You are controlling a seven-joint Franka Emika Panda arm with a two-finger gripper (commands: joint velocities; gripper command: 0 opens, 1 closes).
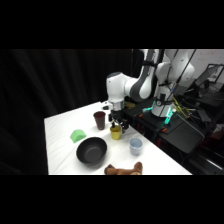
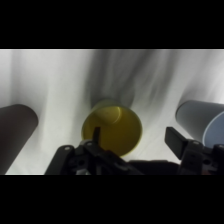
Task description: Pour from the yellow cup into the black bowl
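Pincer (image 1: 116,123) down right over the yellow cup (image 1: 115,132), fingers spread, one finger (image 2: 96,136) inside the rim. Black bowl (image 1: 91,150) nearby on the white bench (image 1: 60,125). Brown thing (image 1: 124,169) cut off at the bottom, hard to identify. Dark curtain (image 1: 55,80) behind.

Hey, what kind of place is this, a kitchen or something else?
Probably a robotics lab, not a kitchen: a white robot arm reaches over a plain white table, black curtains hang behind, and cabled equipment stands beside it. The yellow cup and black bowl look like test props.
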